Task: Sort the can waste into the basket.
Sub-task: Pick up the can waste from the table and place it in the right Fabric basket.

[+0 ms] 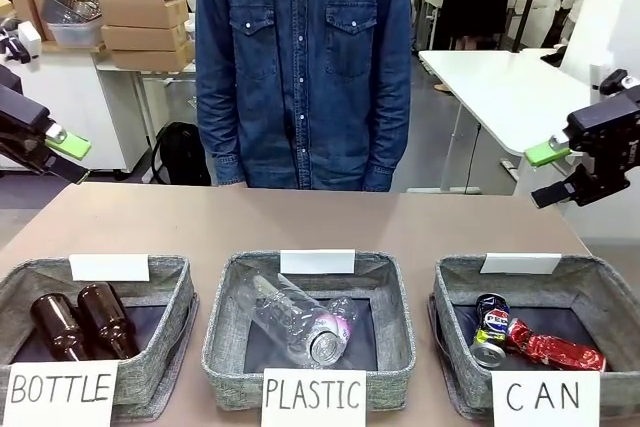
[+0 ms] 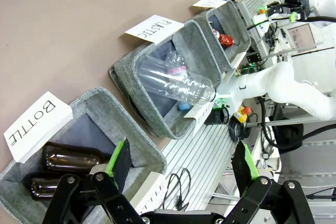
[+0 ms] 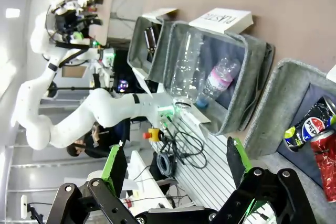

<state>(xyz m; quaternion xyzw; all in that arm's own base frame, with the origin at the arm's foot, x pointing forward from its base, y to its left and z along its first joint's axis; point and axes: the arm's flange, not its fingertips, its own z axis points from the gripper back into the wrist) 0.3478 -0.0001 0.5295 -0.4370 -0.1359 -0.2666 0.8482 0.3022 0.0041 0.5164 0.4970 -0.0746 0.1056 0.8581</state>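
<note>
Now, fingers first: the left gripper [image 2: 181, 169] stands spread wide with nothing between its green pads [image 2: 116, 157], and the right gripper [image 3: 176, 169] is the same — jaws fully apart, empty. In the front view both are raised off to the sides, left gripper [image 1: 62, 143] at the left edge, right gripper [image 1: 555, 155] at the right, well apart from the baskets.

Both cans already lie in the CAN basket [image 1: 455, 282] at the table's right end: the blue Pepsi can [image 1: 490, 329] on its side, the crushed red can [image 1: 555, 350] just beside it, seemingly touching. The PLASTIC basket [image 1: 225, 342] holds clear bottles [image 1: 295, 319], the BOTTLE basket [image 1: 170, 337] two brown bottles [image 1: 80, 322]; no can shows on the bare table [image 1: 300, 222].

So, judging from this, the sort looks finished — your step is to stay clear. Keep the jaws apart, hold both arms high and outside the basket rims, and don't dip toward the red can, which lies near the front wall. A person [image 1: 300, 67] stands at the far edge; avoid any sweep across the middle.
</note>
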